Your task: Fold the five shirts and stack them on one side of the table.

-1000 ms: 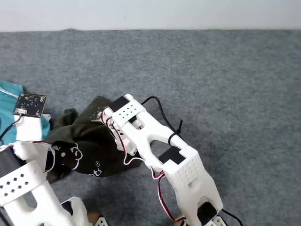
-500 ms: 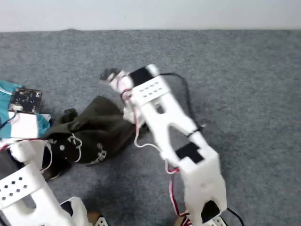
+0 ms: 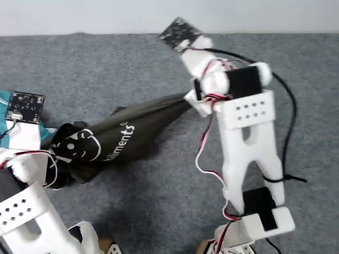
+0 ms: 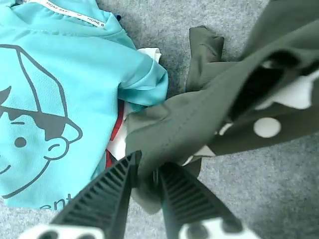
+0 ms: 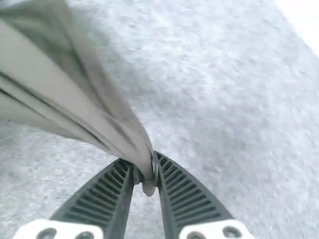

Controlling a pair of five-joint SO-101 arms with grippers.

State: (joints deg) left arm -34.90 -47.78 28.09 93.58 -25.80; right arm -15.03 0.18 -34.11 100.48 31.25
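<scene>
A dark olive shirt (image 3: 124, 138) with white print hangs stretched between my two grippers above the grey table. My right gripper (image 5: 145, 175) is shut on one end of the olive shirt (image 5: 75, 109), seen in the high view near the middle back (image 3: 192, 99). My left gripper (image 4: 147, 172) is shut on the other end of the olive shirt (image 4: 239, 99), low at the left of the high view (image 3: 57, 159). A turquoise shirt (image 4: 55, 94) with a cartoon print lies flat at the table's left edge (image 3: 10, 100).
Red and white cloth (image 4: 119, 144) peeks out from under the turquoise shirt. The grey carpet-like table top (image 3: 296, 127) stretches open to the right and back. A pale wall (image 3: 106, 16) borders the far edge.
The right arm has risen and swung to the back right with the olive shirt's end, pulling the crumpled shirt out into a taut band. The left arm has hardly moved.
</scene>
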